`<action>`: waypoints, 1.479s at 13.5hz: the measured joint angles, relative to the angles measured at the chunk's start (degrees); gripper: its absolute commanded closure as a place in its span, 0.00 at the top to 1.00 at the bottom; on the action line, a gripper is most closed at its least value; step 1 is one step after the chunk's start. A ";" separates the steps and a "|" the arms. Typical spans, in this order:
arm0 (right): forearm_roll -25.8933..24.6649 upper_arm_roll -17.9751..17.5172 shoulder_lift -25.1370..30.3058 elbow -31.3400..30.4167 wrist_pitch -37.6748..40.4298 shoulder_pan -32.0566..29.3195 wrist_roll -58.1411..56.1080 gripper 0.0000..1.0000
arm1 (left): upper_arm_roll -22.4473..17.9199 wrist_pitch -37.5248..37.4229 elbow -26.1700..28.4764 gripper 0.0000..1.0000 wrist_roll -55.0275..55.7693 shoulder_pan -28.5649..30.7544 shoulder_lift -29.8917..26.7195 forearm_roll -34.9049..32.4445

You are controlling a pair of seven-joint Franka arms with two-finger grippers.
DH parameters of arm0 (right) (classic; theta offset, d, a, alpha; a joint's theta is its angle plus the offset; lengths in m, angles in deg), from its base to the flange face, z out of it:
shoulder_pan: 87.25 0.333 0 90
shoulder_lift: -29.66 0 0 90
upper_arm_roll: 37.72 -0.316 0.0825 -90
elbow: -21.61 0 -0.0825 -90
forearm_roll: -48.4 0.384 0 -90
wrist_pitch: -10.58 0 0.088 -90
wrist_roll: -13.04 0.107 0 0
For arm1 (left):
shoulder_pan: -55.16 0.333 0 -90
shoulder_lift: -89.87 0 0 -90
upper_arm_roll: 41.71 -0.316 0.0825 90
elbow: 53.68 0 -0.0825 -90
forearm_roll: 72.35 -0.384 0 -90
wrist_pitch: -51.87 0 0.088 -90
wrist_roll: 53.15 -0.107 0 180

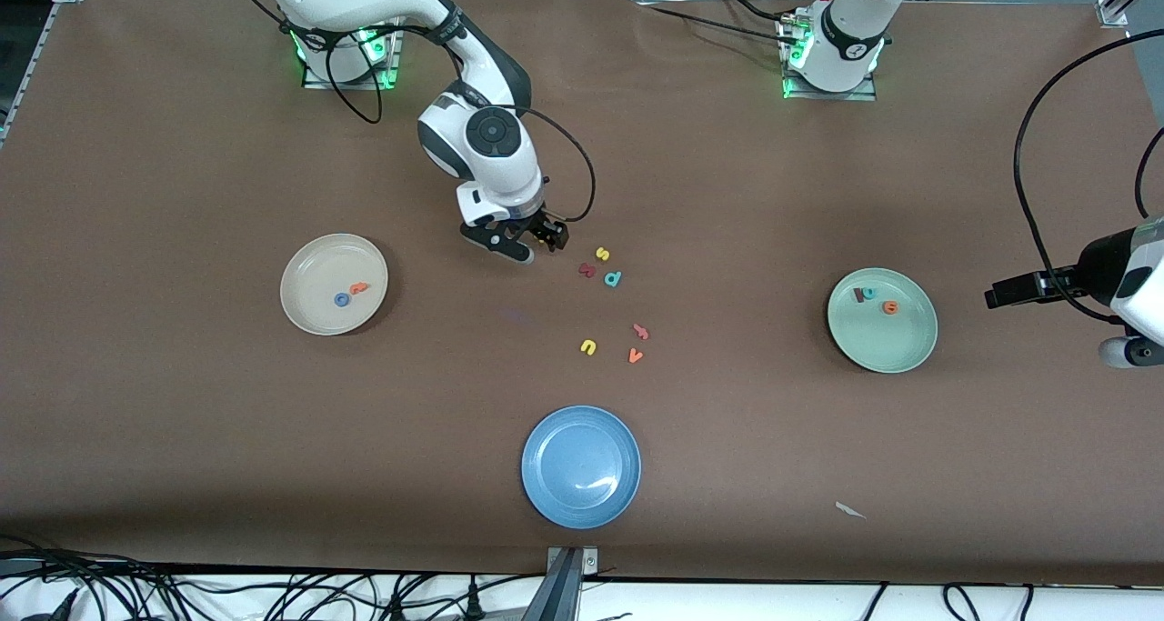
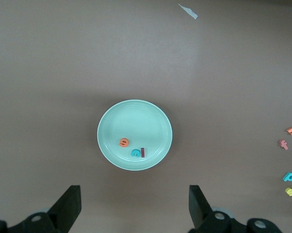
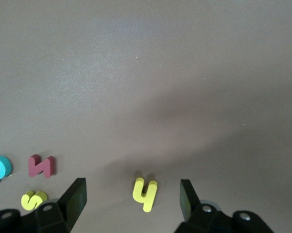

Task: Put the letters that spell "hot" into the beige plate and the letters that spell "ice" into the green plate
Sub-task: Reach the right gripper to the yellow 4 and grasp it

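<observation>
Front view: the beige plate (image 1: 334, 284) already has the blue "o" (image 1: 341, 300) and orange "t" (image 1: 359, 287); the green plate (image 1: 881, 320) holds all of "ice". The right gripper (image 1: 543, 236) hangs low by the loose letters mid-tabletop.

Left wrist view: the left gripper (image 2: 134, 204) waits, spread wide and empty, up over the tabletop beside the green plate.

Right wrist view: the fingers are spread with the yellow "h" (image 3: 145, 193) lying flat between them. It's probably light, squishy foam and easy to flick away, so I'd pinch across its stem.
</observation>
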 measured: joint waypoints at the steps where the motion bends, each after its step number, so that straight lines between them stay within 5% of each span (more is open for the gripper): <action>1: -0.66 0.45 -0.49 0.19 0.00 0.75 1.44 0.85 | -0.01 0.05 0.00 0.98 -0.02 0.00 -0.03 0.00; 16: -3.09 2.26 -3.00 0.01 -0.47 3.83 10.54 0.82 | -0.04 0.40 0.00 0.98 -0.12 -0.11 -0.14 0.00; 20: -6.03 2.26 -4.09 0.05 -1.17 3.99 13.16 0.66 | -0.04 0.40 0.00 0.98 -0.14 -0.11 -0.17 0.00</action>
